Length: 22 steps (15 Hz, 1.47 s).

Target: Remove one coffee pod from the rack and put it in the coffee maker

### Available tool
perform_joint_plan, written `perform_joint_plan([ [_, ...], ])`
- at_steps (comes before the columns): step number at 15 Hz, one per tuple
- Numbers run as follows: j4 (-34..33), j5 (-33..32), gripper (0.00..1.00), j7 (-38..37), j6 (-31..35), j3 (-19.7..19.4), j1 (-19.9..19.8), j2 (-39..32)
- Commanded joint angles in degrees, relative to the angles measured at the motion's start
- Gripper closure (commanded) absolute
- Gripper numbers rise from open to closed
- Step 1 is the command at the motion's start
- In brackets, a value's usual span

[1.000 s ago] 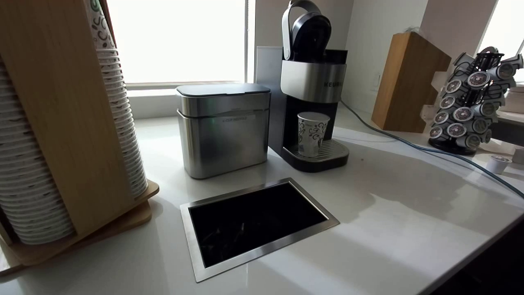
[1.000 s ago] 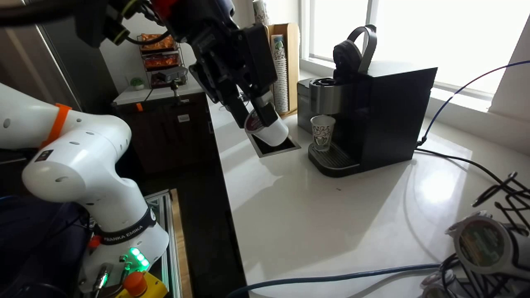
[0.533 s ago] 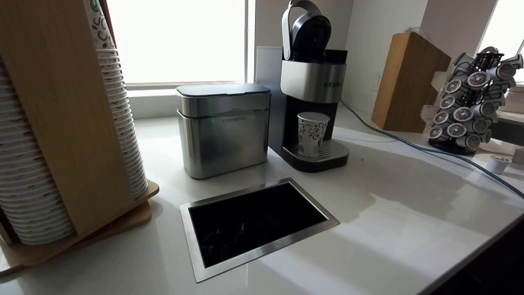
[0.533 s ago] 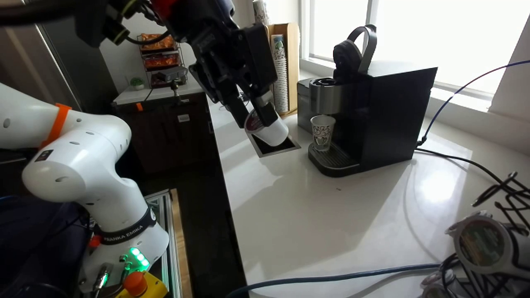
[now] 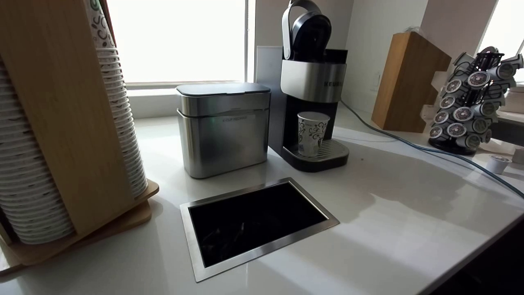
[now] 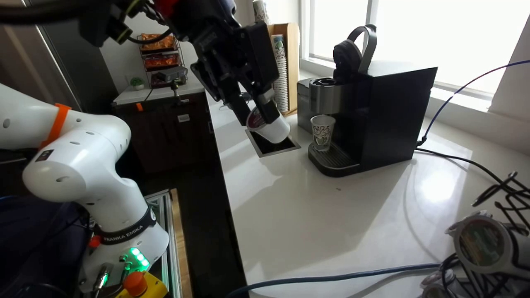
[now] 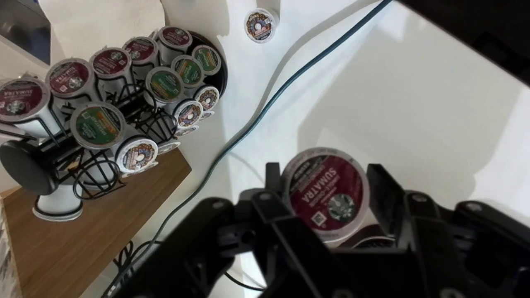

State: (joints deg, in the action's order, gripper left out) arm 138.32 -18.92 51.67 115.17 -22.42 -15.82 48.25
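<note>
A coffee pod with a dark red lid (image 7: 329, 192) is held between the fingers of my gripper (image 7: 326, 176). In an exterior view my gripper (image 6: 256, 120) is shut on this white pod (image 6: 275, 130), tilted, above the counter and left of the coffee maker (image 6: 397, 120). The coffee maker also shows in an exterior view (image 5: 313, 80). Its black top is raised, and the round pod opening (image 6: 325, 82) shows. A paper cup (image 5: 313, 135) stands on its drip tray. The rack (image 5: 462, 114) holds many pods; it also shows in the wrist view (image 7: 29, 165).
A brushed-metal tin (image 5: 225, 139) stands beside the coffee maker. A metal-framed opening (image 5: 194, 246) is set in the counter. A wooden cup holder (image 5: 61, 102) stands nearby. A cable (image 6: 331, 278) crosses the counter. A loose pod (image 7: 260, 27) stands near the rack.
My gripper and the held pod have moved very slightly up and right in an exterior view. The coffee maker, cup and rack have not moved.
</note>
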Motion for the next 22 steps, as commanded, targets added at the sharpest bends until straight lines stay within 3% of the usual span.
perform_joint_plan([
  [1, -0.6, 3.4, 0.71, -0.3, 0.0, 1.4, 6.0, -0.5],
  [4, -3.2, 4.2, 0.71, 1.3, -4.4, 6.2, 11.7, -2.5],
  [8, -7.6, -1.1, 0.71, 0.1, -6.4, 15.0, 15.2, -7.1],
  [11, -10.8, -3.3, 0.71, 2.7, -5.0, 17.1, 17.7, -9.6],
  [12, -7.6, -2.4, 0.46, 0.0, -4.3, 16.8, 17.0, -7.1],
  [15, -10.0, -2.7, 0.46, 1.0, -4.3, 17.3, 17.8, -9.1],
  [16, -10.2, -2.7, 0.71, 1.3, -4.3, 17.2, 17.7, -9.3],
  [18, -10.2, -1.8, 0.71, 4.6, -0.7, 16.6, 20.2, -10.7],
  [22, -15.8, -0.8, 0.71, 12.6, -2.6, 18.1, 24.2, -18.6],
])
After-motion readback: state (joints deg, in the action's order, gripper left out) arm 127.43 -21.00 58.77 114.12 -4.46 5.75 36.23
